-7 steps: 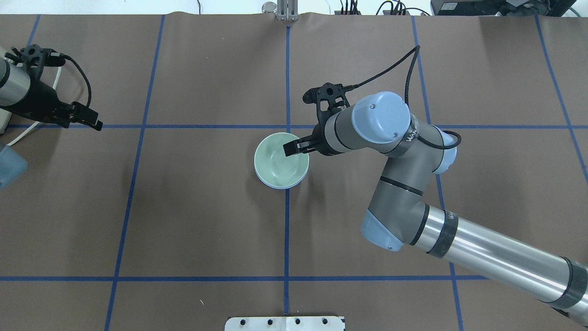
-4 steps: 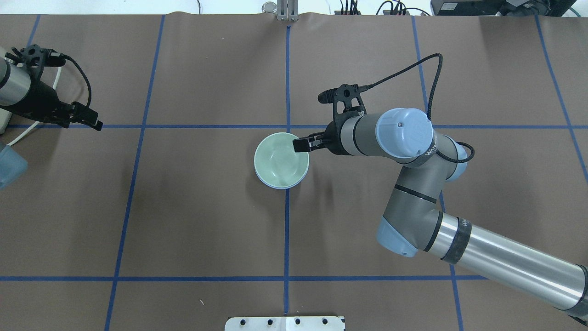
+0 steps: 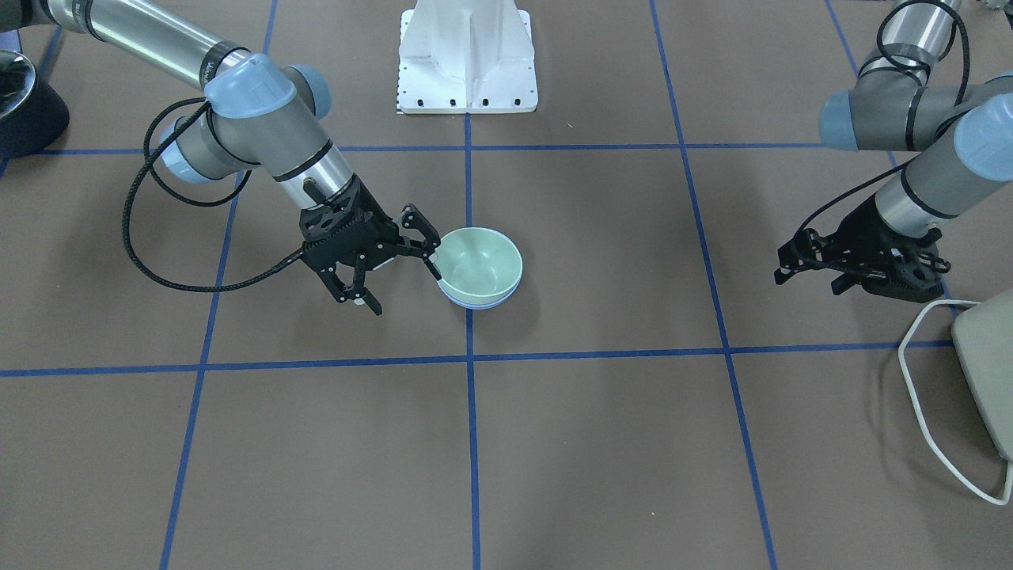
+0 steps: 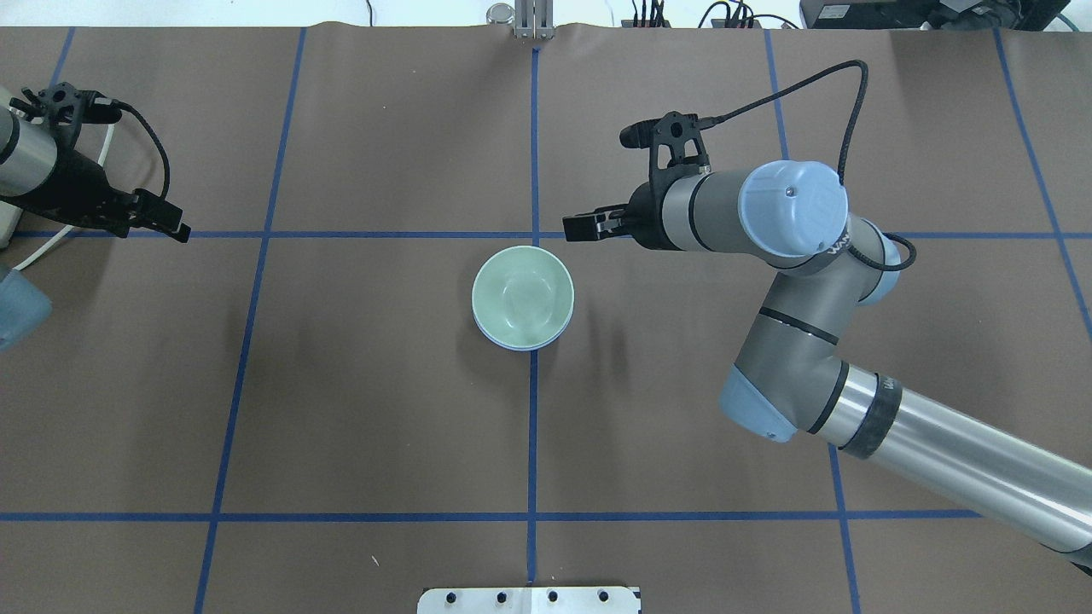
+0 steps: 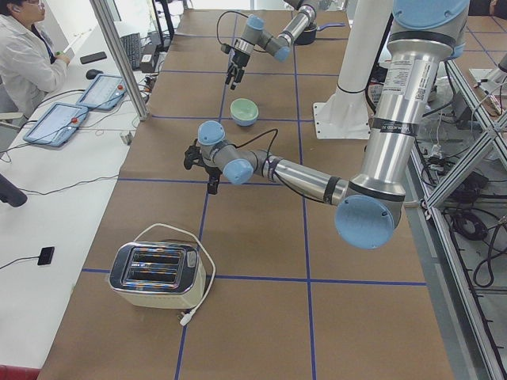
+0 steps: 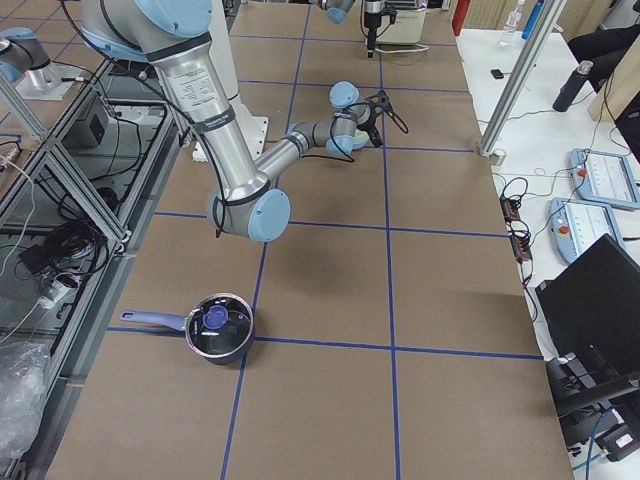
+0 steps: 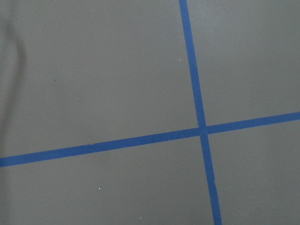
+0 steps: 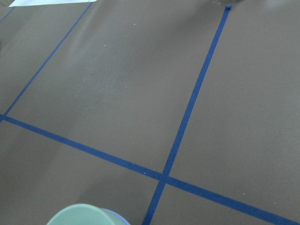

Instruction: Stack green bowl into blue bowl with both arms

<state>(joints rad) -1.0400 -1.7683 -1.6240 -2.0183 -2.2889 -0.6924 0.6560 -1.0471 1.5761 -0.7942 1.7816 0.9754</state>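
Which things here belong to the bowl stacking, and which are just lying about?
Job:
green bowl, nested in the blue bowl
right gripper, open, beside the bowls
left gripper, open, far off to the side

Lying about:
toaster
lidded saucepan

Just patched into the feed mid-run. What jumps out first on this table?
First, the green bowl sits nested in the blue bowl at the table's centre. The right gripper hangs open beside the stack, clear of it in the overhead view, while the left gripper is far off toward the robot's left. A toaster stands at that left end and a lidded saucepan at the right end.
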